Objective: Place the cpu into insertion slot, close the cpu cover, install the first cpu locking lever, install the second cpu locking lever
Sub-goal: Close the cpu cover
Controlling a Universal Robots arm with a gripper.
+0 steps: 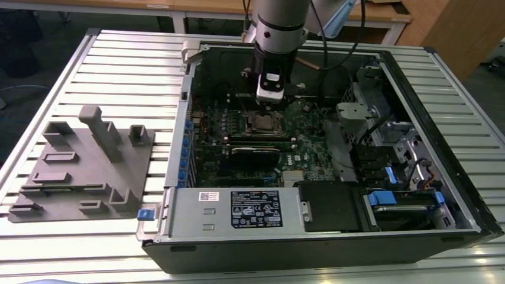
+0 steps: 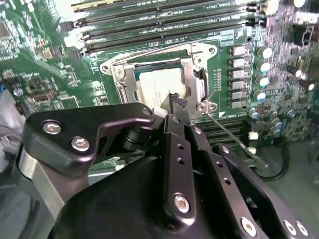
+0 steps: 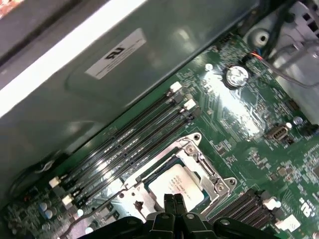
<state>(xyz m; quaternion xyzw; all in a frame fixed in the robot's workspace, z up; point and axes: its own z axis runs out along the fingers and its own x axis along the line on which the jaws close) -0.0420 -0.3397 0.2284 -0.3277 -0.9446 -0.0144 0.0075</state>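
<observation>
An open computer case [image 1: 316, 248] lies on a slatted metal table [image 1: 118, 65], with a grey moulded fixture [image 1: 79, 177] beside it at the exterior view's left. A robot arm [image 1: 280, 23] reaches down into the case. Its claw [image 1: 265, 109] hangs just above the socket on the green board [image 1: 308, 148].

In both wrist views the claw [image 2: 174, 101] [image 3: 174, 199] is closed, its two black fingertips pressed together with nothing between them. The tips hover over one edge of the cpu [image 2: 157, 87] [image 3: 177, 183]. The cpu sits flat in its socket. The cpu cover [image 2: 122, 74] [image 3: 199, 158] lies down around it, and the pale chip top shows through the window.

In the second wrist view a thin wire locking lever [image 2: 234, 139] stretches away from one socket corner. I cannot tell whether it is latched. Long memory slots [image 3: 134, 134] run just beside the socket.
</observation>
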